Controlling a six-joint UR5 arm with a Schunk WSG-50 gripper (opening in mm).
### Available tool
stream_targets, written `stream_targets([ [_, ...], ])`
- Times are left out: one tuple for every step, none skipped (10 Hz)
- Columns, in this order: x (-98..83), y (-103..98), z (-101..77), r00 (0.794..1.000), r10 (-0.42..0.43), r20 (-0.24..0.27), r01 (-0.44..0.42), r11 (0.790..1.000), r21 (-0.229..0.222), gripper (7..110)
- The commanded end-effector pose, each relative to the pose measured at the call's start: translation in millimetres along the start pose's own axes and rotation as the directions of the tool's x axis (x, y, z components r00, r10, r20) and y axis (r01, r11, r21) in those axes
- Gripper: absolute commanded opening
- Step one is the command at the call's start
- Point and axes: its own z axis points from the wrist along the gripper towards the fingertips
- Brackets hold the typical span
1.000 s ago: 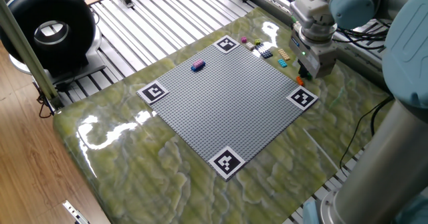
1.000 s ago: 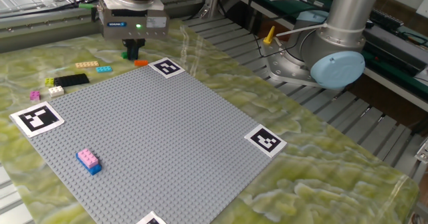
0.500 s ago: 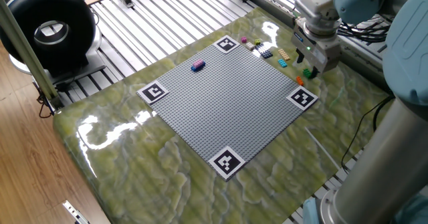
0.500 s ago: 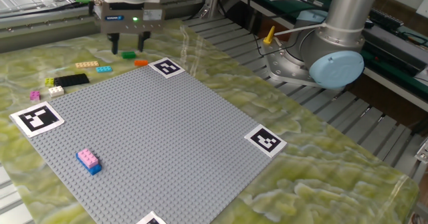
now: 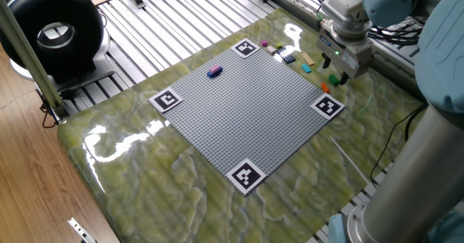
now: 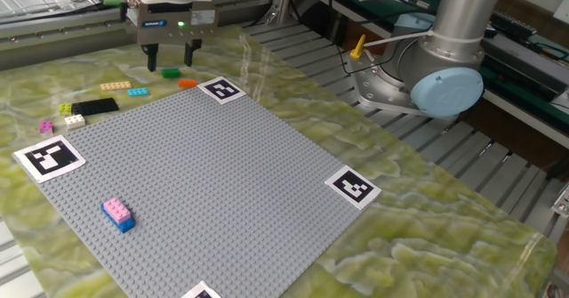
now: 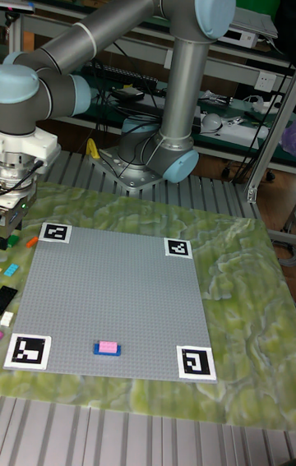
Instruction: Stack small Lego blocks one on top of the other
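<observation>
Right beside the gripper [image 6: 170,65] an orange brick [image 6: 187,84] lies on the table [image 6: 444,209]. The gripper points straight down, fingers wide apart around a green brick [image 6: 170,72].

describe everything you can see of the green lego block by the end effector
The green lego block is a tiny, bright green plastic brick lying flat on the green marbled table, just off the grey baseplate near a corner marker tag. It sits between the open fingers of the end effector, which hangs right above it; whether a finger touches it cannot be told. An orange block lies close beside it. Its studs are too small to make out.
</observation>
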Motion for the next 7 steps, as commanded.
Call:
stream_targets([
  [-5.2, -3.2, 2.7, 0.999, 0.027, 0.03, -0.028, 1.0, 0.014, 44],
  [-5.2, -3.1, 2.5, 0.999, 0.033, 0.03, -0.034, 0.999, 0.014, 44],
  [-5.6, -3.0, 2.4, 0.999, 0.033, 0.031, -0.034, 0.999, 0.013, 44],
  [-7.6, -2.7, 2.3, 0.999, 0.034, 0.039, -0.034, 0.999, 0.012, 44],
  [-8.6, -1.3, 2.4, 0.999, 0.029, 0.042, -0.03, 1.0, 0.007, 66],
  [-12.3, -0.3, 2.1, 0.998, 0.016, 0.057, -0.016, 1.0, 0.003, 66],
  [-12.8, -0.5, 1.8, 0.998, 0.013, 0.059, -0.013, 1.0, 0.005, 66],
])
